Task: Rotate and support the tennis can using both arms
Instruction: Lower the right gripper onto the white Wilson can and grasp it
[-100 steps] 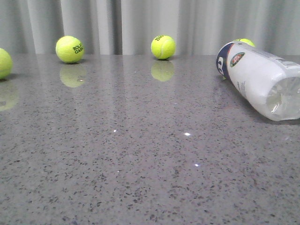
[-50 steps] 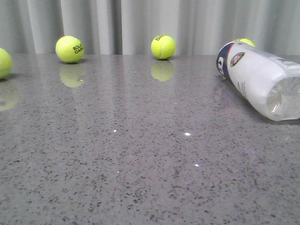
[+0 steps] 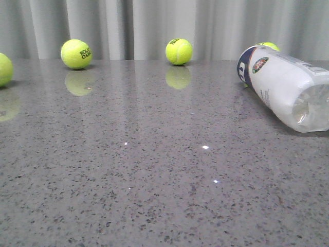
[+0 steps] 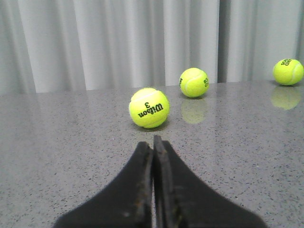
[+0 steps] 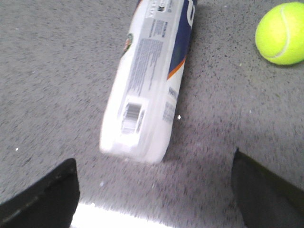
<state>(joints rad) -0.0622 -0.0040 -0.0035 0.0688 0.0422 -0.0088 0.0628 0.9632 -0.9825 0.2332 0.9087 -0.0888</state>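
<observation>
The tennis can (image 3: 285,85) lies on its side at the right of the grey table, navy end with the round emblem pointing away, clear bottom end toward the camera. In the right wrist view the can (image 5: 149,76) shows its barcode, orange stripe and navy section. My right gripper (image 5: 154,164) is open, its fingers wide apart just short of the can's near end, not touching it. My left gripper (image 4: 153,142) is shut and empty, low over the table, pointing at a tennis ball. Neither arm shows in the front view.
Tennis balls stand along the back of the table (image 3: 76,53) (image 3: 179,51), one at the left edge (image 3: 4,69), one behind the can (image 3: 269,46). A Wilson ball (image 4: 148,108) lies ahead of my left gripper. A ball (image 5: 280,33) lies beside the can. A curtain hangs behind.
</observation>
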